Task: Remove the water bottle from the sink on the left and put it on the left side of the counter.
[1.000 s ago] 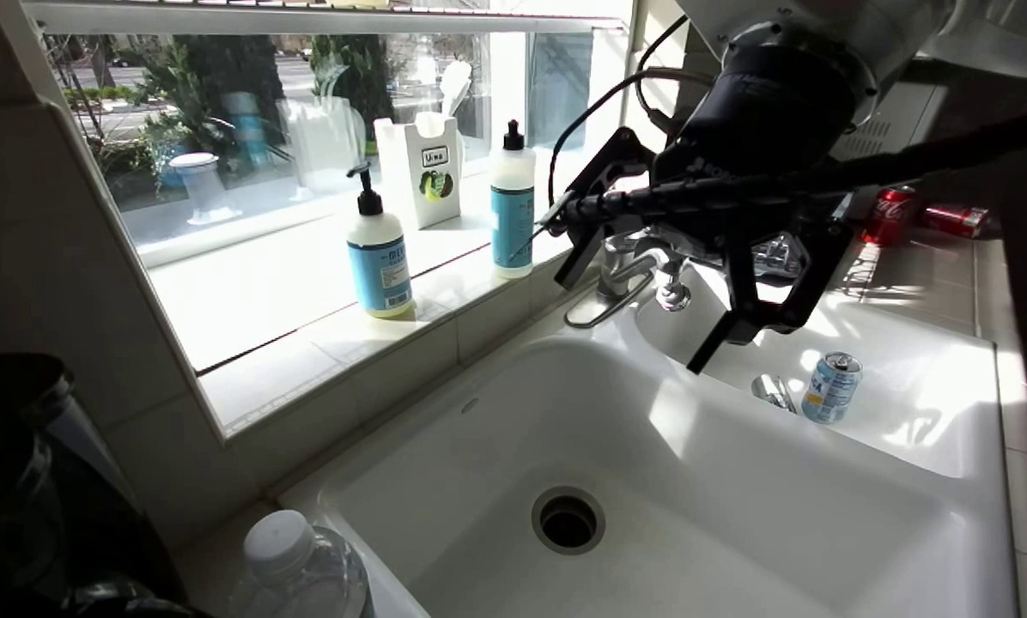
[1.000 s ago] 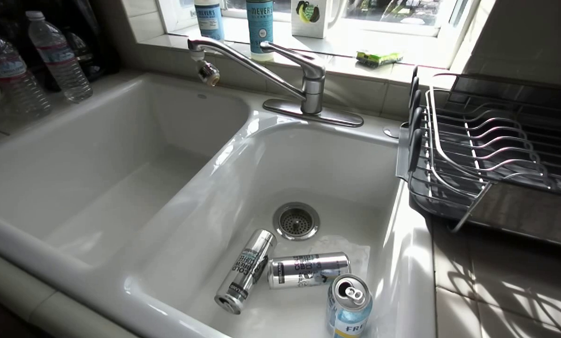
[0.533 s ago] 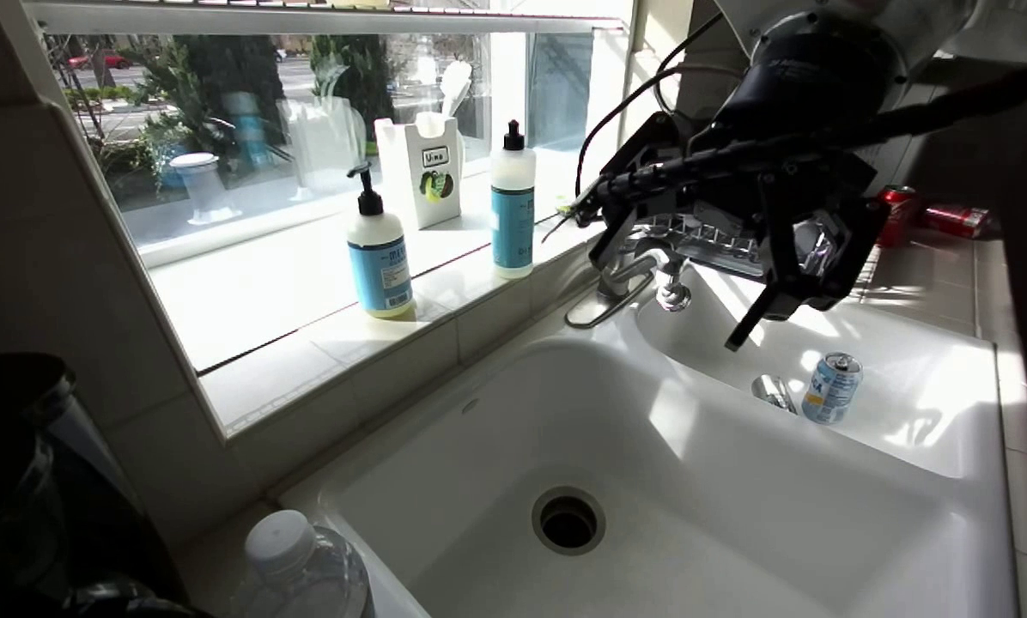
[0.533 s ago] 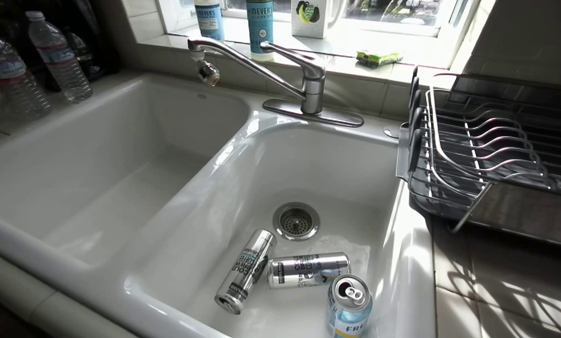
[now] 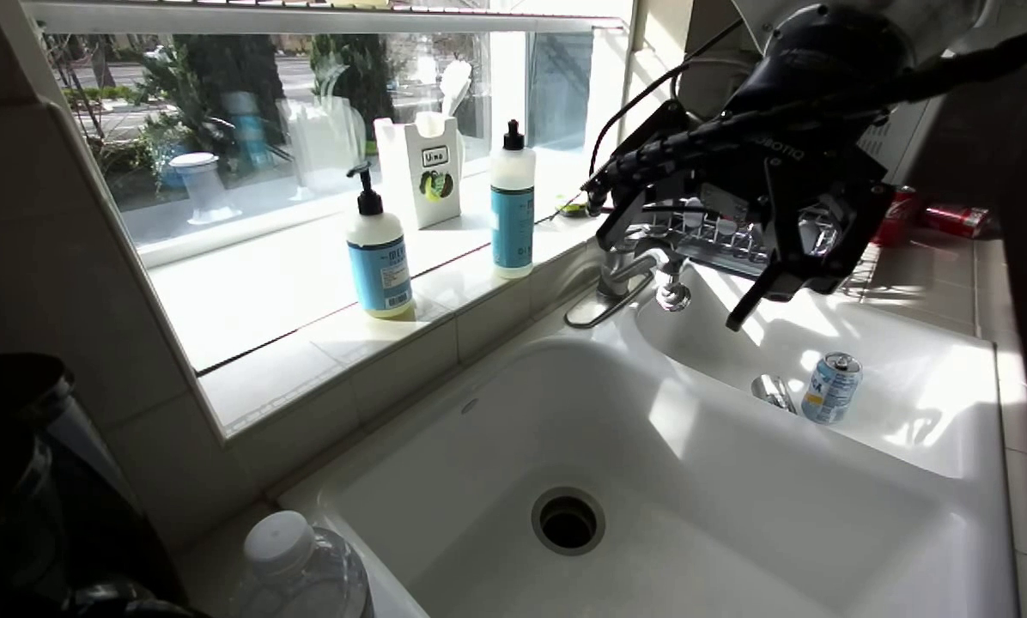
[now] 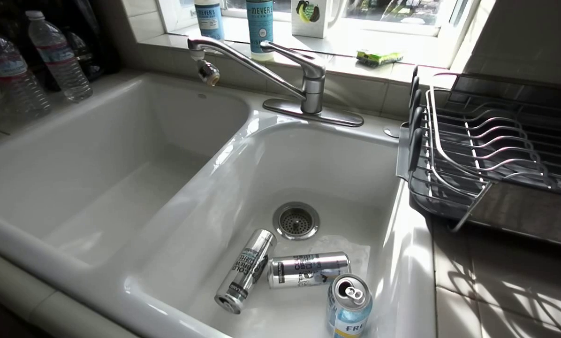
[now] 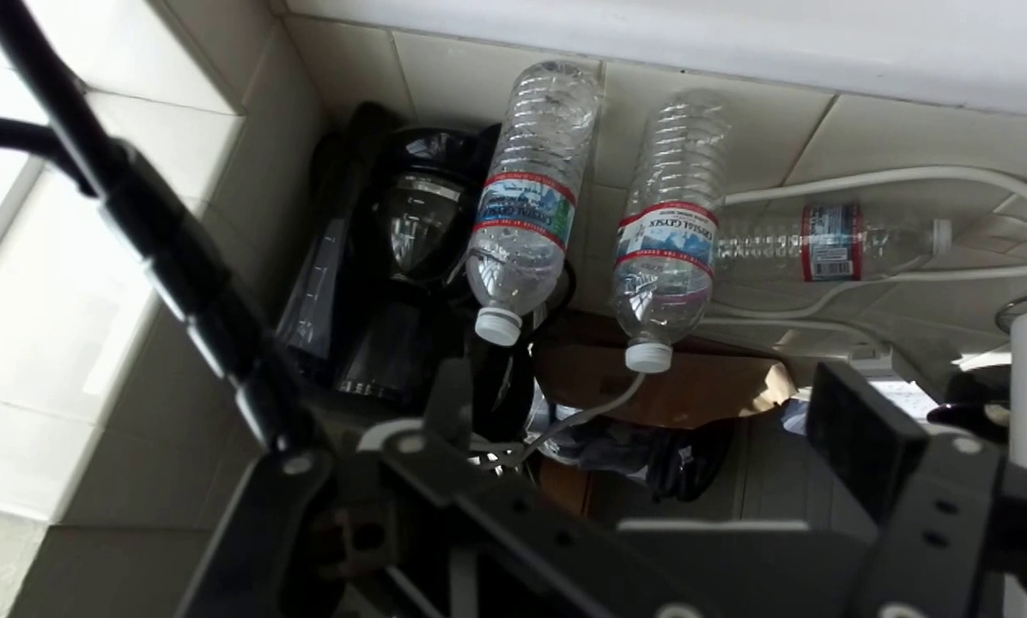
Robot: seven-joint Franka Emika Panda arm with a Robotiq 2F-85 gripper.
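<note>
My gripper [image 5: 672, 281] is open and empty, above the sink near the faucet in an exterior view. Its spread fingers [image 7: 651, 412] show in the wrist view with nothing between them. The left sink basin [image 5: 737, 506], with its round dark drain [image 5: 568, 521], holds no visible bottle. The small clear water bottle is beside the left basin. On the tiled left part of the counter [image 7: 762, 116] stand two clear, labelled, white-capped bottles [image 7: 526, 206] [image 7: 668, 232]. A third such bottle [image 7: 831, 236] lies beside them. The white rim [image 6: 121, 277] surrounds both basins.
A chrome faucet [image 6: 261, 68] rises behind the basins. Silver cans [image 6: 246, 270] [image 6: 308, 270] and a light-blue can [image 6: 350, 310] are in the right basin. A dish rack [image 6: 487, 159] stands right. Soap bottles [image 5: 380, 266] [image 5: 513, 219] stand on the sill. White cables [image 7: 874, 182] run past the bottles.
The gripper has moved up and to the right in an exterior view, away from the left basin, with its fingers still open. The bottles, cans and other things have not moved.
</note>
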